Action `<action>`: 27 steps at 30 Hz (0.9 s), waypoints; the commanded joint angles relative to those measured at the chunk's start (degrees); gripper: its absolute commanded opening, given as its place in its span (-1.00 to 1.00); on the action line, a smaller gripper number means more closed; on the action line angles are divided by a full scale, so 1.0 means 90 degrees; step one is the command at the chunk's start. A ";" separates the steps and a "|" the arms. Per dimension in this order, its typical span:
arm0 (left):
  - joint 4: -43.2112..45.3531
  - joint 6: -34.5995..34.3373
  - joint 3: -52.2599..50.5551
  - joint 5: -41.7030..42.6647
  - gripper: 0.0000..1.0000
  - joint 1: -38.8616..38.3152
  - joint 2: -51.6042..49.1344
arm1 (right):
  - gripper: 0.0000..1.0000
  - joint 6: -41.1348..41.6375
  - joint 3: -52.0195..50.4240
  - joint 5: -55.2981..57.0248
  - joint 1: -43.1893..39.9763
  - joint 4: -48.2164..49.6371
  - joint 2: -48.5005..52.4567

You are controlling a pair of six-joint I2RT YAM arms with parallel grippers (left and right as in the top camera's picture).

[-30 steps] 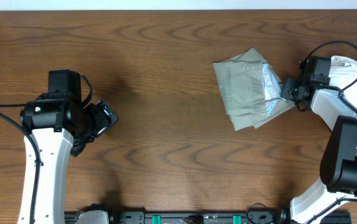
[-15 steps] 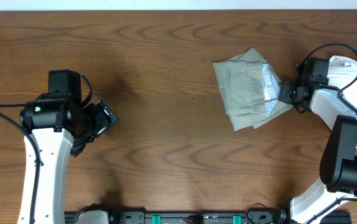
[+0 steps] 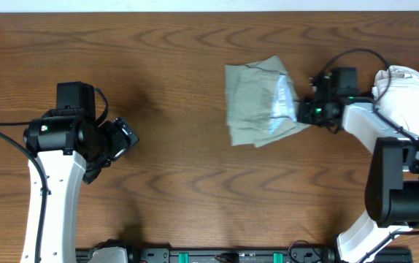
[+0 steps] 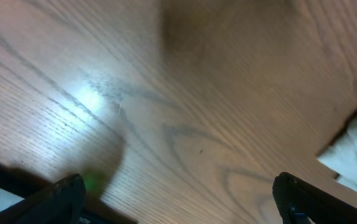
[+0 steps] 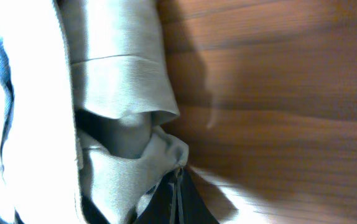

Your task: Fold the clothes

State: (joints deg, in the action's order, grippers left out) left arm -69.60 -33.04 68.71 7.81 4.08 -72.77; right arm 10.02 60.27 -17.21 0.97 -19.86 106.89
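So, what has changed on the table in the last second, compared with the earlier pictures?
The right gripper, shut on the edge of the clothes, moved left toward the middle of the table and dragged the clothes the same way. The bundle kept about the same folded shape. The left gripper stayed where it was, open and holding nothing.

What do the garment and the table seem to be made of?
Garment looks like woven cotton, matte greyish-khaki; fine weave and soft creases show close up. Lining: thinner pale bluish-white cloth, probably. Table: wood or wood-look laminate; brown grain, slight sheen.
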 commanded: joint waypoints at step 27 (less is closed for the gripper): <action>0.2594 0.1222 -0.0029 0.1418 0.97 -0.1591 -0.2973 | 0.82 0.0578 0.0000 0.0408 0.0299 -0.1605 -0.1829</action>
State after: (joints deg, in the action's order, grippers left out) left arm -47.20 -24.23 68.69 18.70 -9.02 -97.03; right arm 15.03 60.20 -14.70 3.77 -33.82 90.45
